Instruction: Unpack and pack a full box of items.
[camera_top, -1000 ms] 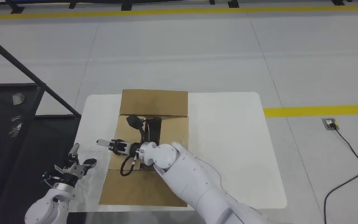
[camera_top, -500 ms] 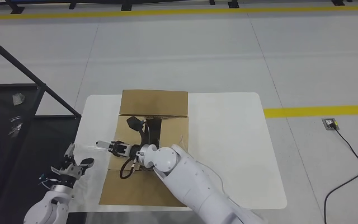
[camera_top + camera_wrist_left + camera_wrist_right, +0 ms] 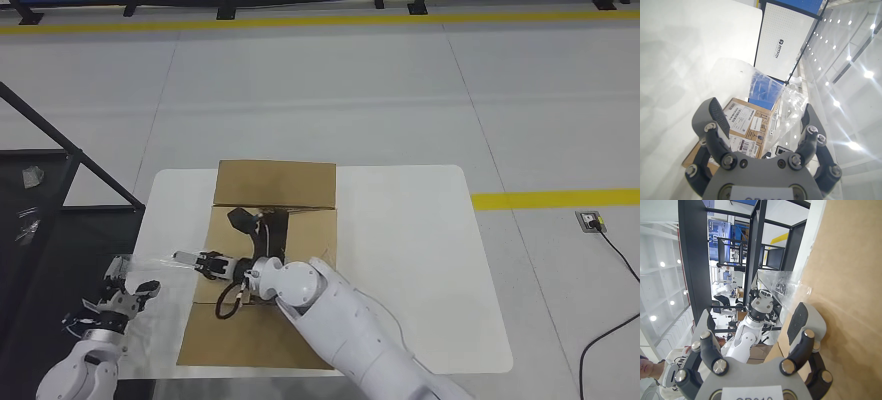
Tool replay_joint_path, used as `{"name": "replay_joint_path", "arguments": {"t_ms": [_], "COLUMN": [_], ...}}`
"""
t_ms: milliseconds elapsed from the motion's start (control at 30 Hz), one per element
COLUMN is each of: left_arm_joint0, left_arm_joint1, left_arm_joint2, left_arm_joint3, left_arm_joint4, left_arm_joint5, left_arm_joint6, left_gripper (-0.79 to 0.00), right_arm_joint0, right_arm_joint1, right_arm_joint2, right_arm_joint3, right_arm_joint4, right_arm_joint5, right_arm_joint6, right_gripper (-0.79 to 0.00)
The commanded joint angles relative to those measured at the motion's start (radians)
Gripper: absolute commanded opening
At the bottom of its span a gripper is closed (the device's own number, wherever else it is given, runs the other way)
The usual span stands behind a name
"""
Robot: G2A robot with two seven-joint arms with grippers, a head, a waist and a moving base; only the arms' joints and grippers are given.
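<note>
Left end effector (image 3: 762, 111) gapes at table (image 3: 420, 250) edge, right end effector (image 3: 754, 313) gapes over box (image 3: 275, 185) rim.

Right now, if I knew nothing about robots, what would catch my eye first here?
An open cardboard box sits on the white table, flaps spread, with a dark gap between the inner ones. The right gripper is at the box's side, facing the left gripper at the table's edge. Both are open, with a crinkled clear plastic bag spanning between them.
</note>
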Motion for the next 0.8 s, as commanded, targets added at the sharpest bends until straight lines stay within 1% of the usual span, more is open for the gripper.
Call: {"name": "replay_joint_path", "arguments": {"t_ms": [0,200,300,367,500,567,600,700,767], "left_arm_joint0": [0.000,0.003,0.002,0.003,0.003,0.003,0.004,0.005,0.006], "left_arm_joint1": [0.000,0.001,0.001,0.001,0.001,0.001,0.001,0.001,0.001], "left_arm_joint2": [0.002,0.014,0.018,0.021,0.027,0.029,0.031,0.034,0.035], "left_arm_joint3": [-0.002,-0.010,-0.013,-0.016,-0.017,-0.019,-0.021,-0.023,-0.024], "left_arm_joint4": [0.006,0.029,0.035,0.043,0.050,0.054,0.057,0.064,0.064], "left_arm_joint5": [0.003,0.006,0.010,0.009,0.008,0.008,0.007,0.009,0.009], "left_arm_joint6": [-0.008,-0.026,-0.031,-0.035,-0.044,-0.049,-0.051,-0.055,-0.054], "left_gripper": [0.000,0.000,0.000,0.000,0.000,0.000,0.000,0.000,0.000], "right_arm_joint0": [-0.006,-0.037,-0.059,-0.082,-0.163,-0.218,-0.240,-0.293,-0.324], "right_arm_joint1": [0.004,0.023,0.046,0.066,0.109,0.128,0.138,0.160,0.170], "right_arm_joint2": [0.006,0.025,0.048,0.065,0.122,0.153,0.169,0.203,0.220], "right_arm_joint3": [-0.011,-0.080,-0.144,-0.204,-0.366,-0.457,-0.493,-0.592,-0.642], "right_arm_joint4": [-0.004,-0.058,-0.102,-0.150,-0.247,-0.266,-0.275,-0.327,-0.344], "right_arm_joint5": [0.002,-0.048,-0.080,-0.074,0.035,0.088,0.125,0.232,0.270], "right_arm_joint6": [-0.004,-0.058,-0.038,-0.017,-0.019,0.024,0.058,0.107,0.128], "right_gripper": [0.000,0.000,0.000,0.000,0.000,0.000,0.000,0.000,0.000]}}
